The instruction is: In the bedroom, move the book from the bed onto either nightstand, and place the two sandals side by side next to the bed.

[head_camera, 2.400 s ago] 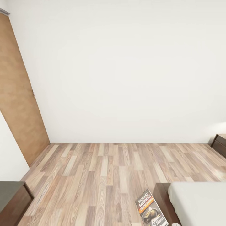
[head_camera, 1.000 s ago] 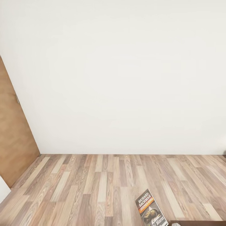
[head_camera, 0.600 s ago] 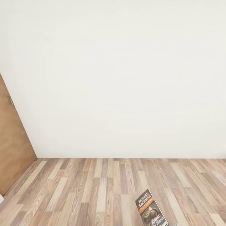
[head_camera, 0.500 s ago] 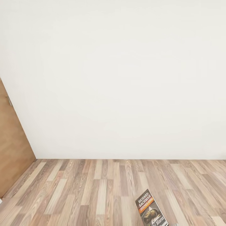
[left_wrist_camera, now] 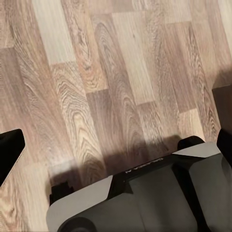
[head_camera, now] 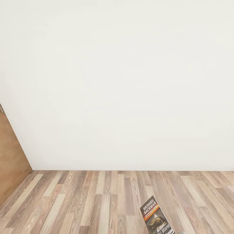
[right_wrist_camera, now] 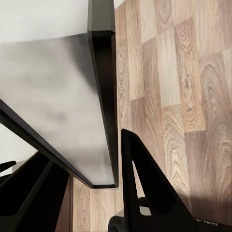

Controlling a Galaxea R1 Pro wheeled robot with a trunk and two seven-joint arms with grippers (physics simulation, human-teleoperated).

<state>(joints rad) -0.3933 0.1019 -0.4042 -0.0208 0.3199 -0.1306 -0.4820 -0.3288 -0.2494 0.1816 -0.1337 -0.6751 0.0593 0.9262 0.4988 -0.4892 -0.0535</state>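
Observation:
The book (head_camera: 156,216), a dark cover with "RICHARD BACHMAN" and an orange band, stands tilted at the head view's bottom edge, raised above the wood-plank floor (head_camera: 97,201). In the right wrist view a thin grey panel with a dark rim, apparently the book (right_wrist_camera: 58,106), runs out from between the black fingers (right_wrist_camera: 145,193) of my right gripper (right_wrist_camera: 92,193), which is shut on it. My left gripper (left_wrist_camera: 116,145) hangs open over bare floor, its fingertips (left_wrist_camera: 9,152) far apart. The bed's edge shows in the wrist views; the nightstand and the sandals are out of view.
A plain white wall (head_camera: 123,84) faces me beyond a strip of floor. A brown wooden door (head_camera: 9,162) stands at the far left. The robot's grey base (left_wrist_camera: 145,198) lies under the left gripper.
The camera has moved closer to the wall, so the dresser, the bed and the far dark cabinet have left the picture. The book keeps its place in the view.

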